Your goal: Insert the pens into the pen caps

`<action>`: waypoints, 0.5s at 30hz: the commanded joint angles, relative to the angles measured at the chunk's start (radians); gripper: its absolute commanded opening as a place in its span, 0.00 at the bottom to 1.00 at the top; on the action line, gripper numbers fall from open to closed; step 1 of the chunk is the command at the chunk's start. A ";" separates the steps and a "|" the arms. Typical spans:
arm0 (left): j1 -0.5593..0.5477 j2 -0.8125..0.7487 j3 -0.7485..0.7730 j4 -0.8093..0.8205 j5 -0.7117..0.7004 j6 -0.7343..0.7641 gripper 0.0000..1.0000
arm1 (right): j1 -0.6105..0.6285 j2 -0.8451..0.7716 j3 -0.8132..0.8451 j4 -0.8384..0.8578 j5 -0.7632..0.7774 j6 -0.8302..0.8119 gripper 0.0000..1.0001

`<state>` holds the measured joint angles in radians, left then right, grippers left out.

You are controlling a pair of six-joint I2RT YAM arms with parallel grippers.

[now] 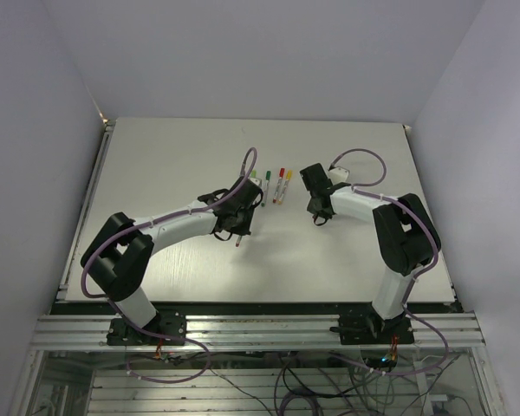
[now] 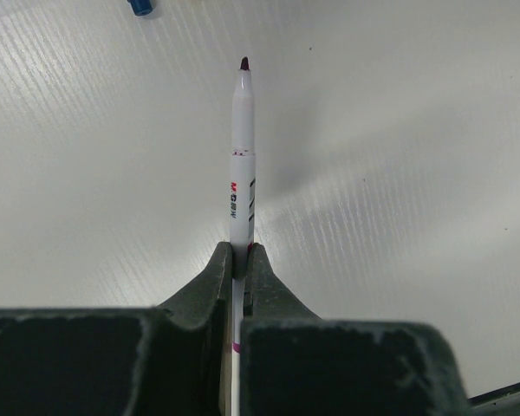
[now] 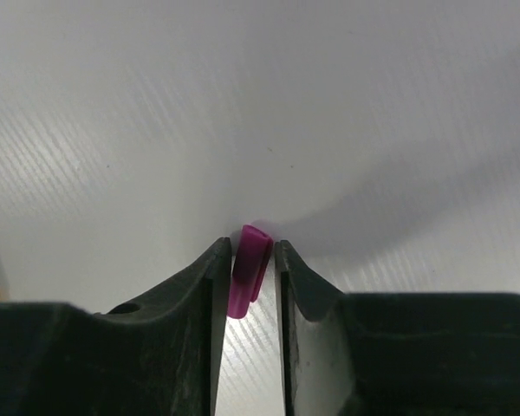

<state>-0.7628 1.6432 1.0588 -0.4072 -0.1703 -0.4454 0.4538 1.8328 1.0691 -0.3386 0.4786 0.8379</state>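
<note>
Glossy white plastic pen (image 2: pixel 242 165) over a matt, finely ribbed white table (image 2: pixel 399 130). The purple cap (image 3: pixel 247 269) is smooth plastic; the right gripper (image 3: pixel 253 250) fingers (image 3: pixel 191 295) look dark, matt, scuffed.

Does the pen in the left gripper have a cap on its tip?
No, the pen in the left gripper shows a bare tip.

One pen (image 2: pixel 242 173) in left end effector (image 2: pixel 241 251), cap (image 3: pixel 245 279) between right end effector (image 3: pixel 251 248) jaws, loose pens (image 1: pixel 276 186) on table (image 1: pixel 156 156) between both
</note>
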 commanded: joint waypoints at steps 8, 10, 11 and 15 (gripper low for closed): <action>0.011 0.007 0.007 0.045 0.023 0.003 0.07 | -0.014 0.054 -0.042 -0.039 -0.066 -0.018 0.00; 0.012 0.008 0.009 0.052 0.032 0.010 0.07 | -0.014 0.037 -0.044 -0.024 -0.074 -0.035 0.00; 0.011 0.007 0.012 0.058 0.037 0.016 0.07 | -0.014 0.026 -0.041 -0.017 -0.074 -0.049 0.00; 0.013 0.007 0.038 0.092 0.084 0.048 0.07 | -0.022 -0.047 -0.012 0.021 -0.078 -0.111 0.00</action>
<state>-0.7570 1.6432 1.0588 -0.3786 -0.1486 -0.4335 0.4416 1.8236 1.0637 -0.3161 0.4580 0.7883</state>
